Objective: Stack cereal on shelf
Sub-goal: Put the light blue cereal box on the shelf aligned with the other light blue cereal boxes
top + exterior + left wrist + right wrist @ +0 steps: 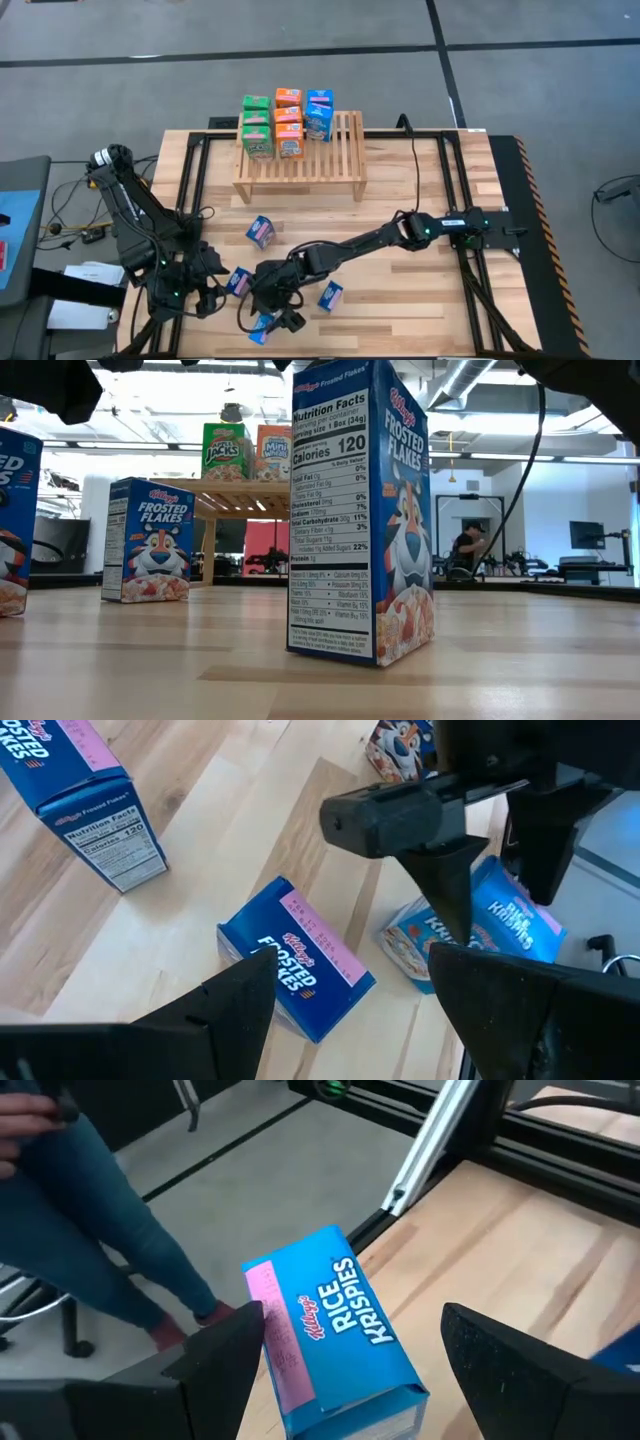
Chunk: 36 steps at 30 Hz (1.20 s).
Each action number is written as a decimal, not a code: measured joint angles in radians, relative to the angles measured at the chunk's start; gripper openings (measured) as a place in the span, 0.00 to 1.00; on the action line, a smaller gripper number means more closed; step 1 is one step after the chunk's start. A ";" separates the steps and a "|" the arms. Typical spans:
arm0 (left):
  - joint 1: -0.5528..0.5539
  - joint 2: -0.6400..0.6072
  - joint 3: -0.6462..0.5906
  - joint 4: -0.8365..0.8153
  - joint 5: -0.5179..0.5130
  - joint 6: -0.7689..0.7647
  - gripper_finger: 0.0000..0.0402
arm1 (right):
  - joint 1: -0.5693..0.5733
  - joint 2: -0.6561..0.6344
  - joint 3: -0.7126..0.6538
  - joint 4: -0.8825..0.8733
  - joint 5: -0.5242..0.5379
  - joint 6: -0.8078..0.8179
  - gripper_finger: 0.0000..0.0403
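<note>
nearby, frosted flakes boxes (260, 232) crowd the right gripper (268, 318) over rice krispies box (335, 1335).

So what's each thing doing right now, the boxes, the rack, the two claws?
Shelf: upright at the table's far side, several cereal boxes standing on its slats.
Rice Krispies box: standing upright at the near table edge, between the right gripper's open jaws, not yet gripped.
Frosted Flakes box: on the table before the left gripper.
Left gripper: jaws open, empty.
</note>
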<state>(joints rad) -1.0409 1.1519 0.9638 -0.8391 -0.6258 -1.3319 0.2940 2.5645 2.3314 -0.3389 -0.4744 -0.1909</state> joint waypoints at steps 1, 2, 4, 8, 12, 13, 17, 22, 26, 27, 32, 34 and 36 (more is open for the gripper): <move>0.000 0.000 0.000 -0.003 -0.001 0.000 0.62 | 0.001 0.000 0.000 0.001 -0.004 0.000 0.82; 0.000 0.000 0.000 -0.007 -0.001 0.000 0.62 | 0.000 0.000 0.000 0.002 -0.006 -0.007 0.82; 0.000 0.000 0.000 -0.011 -0.004 0.000 0.62 | 0.004 0.000 0.000 0.001 -0.014 -0.019 0.82; 0.000 0.000 0.000 -0.011 -0.008 0.000 0.62 | 0.006 0.000 0.000 0.003 -0.014 -0.028 0.82; 0.000 0.000 0.000 -0.013 -0.008 0.000 0.62 | 0.005 0.000 0.000 0.003 -0.015 -0.035 0.82; 0.000 0.000 0.000 -0.015 -0.008 0.000 0.62 | 0.005 0.000 0.000 0.003 -0.018 -0.045 0.82; 0.000 0.000 0.000 -0.019 -0.010 0.002 0.62 | 0.011 0.003 0.023 -0.013 -0.013 -0.085 0.82; 0.000 0.000 0.000 -0.035 -0.010 0.002 0.62 | 0.027 -0.029 0.025 -0.044 0.066 -0.175 0.82; 0.000 0.000 0.000 -0.037 -0.010 0.001 0.62 | 0.037 -0.026 0.024 -0.084 0.065 -0.155 0.82; 0.000 0.000 0.000 -0.039 -0.010 0.001 0.62 | 0.039 -0.026 0.024 -0.087 0.062 -0.153 0.82; 0.000 0.000 0.000 -0.040 -0.010 0.000 0.62 | 0.032 -0.027 0.024 -0.063 0.060 -0.150 0.82; 0.000 0.000 0.000 -0.040 -0.010 -0.002 0.62 | 0.029 -0.027 0.024 -0.046 0.066 -0.150 0.82; 0.000 0.000 0.000 -0.040 -0.010 -0.009 0.62 | 0.024 -0.027 0.024 -0.027 0.084 -0.150 0.82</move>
<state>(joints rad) -1.0409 1.1519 0.9638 -0.8787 -0.6359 -1.3413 0.3182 2.5380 2.3554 -0.3657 -0.3900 -0.3407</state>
